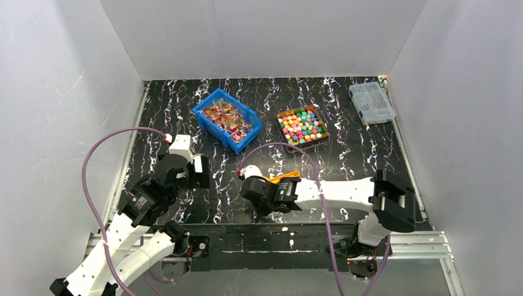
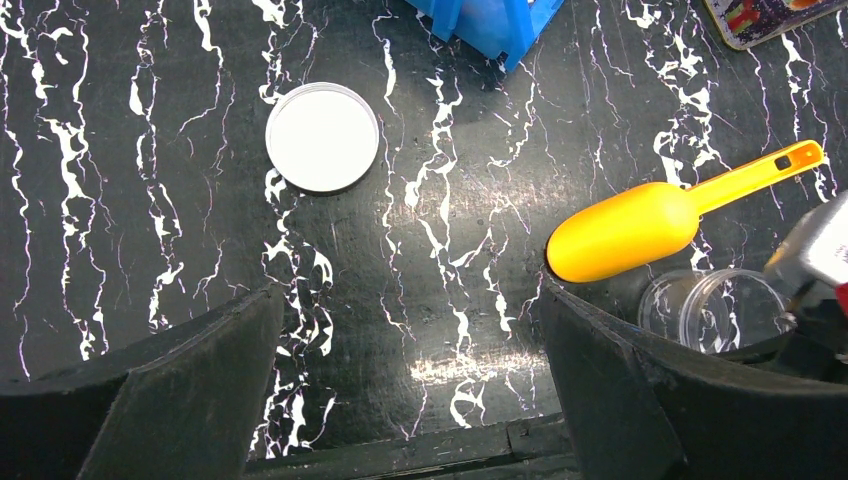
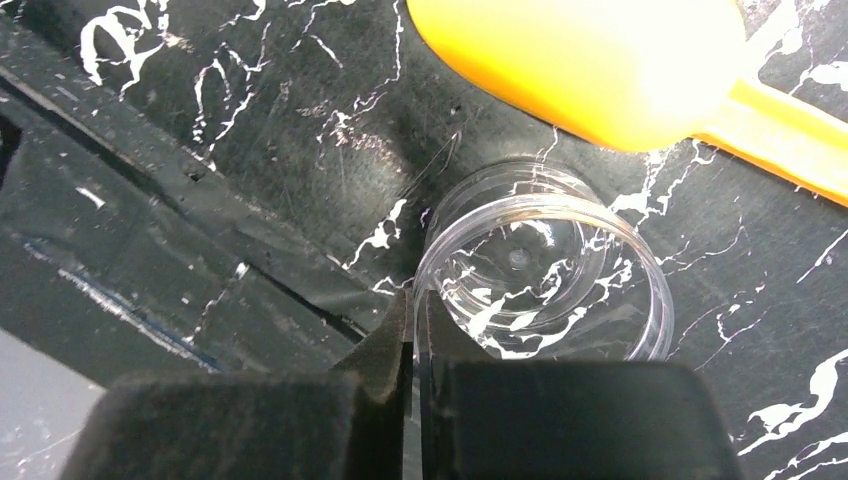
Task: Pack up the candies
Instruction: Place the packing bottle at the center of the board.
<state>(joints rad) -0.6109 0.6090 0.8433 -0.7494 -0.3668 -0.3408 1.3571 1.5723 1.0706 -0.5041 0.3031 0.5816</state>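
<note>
Mid-table, candies (image 1: 301, 124) in tray (image 1: 310, 142), foil sweets (image 1: 227, 118) in bin (image 1: 213, 130), jar (image 3: 545, 265) empty

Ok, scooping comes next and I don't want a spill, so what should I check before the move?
1. Clear jar mouth up, lid off, empty: ok.
2. Right gripper shut on the jar's wall: ok.
3. Left gripper open, holding nothing: ok.
4. Yellow scoop lying loose beside the jar: ok.
5. Candies sitting in their tray: ok.
6. Jar's base seated on the table: cannot tell.
</note>
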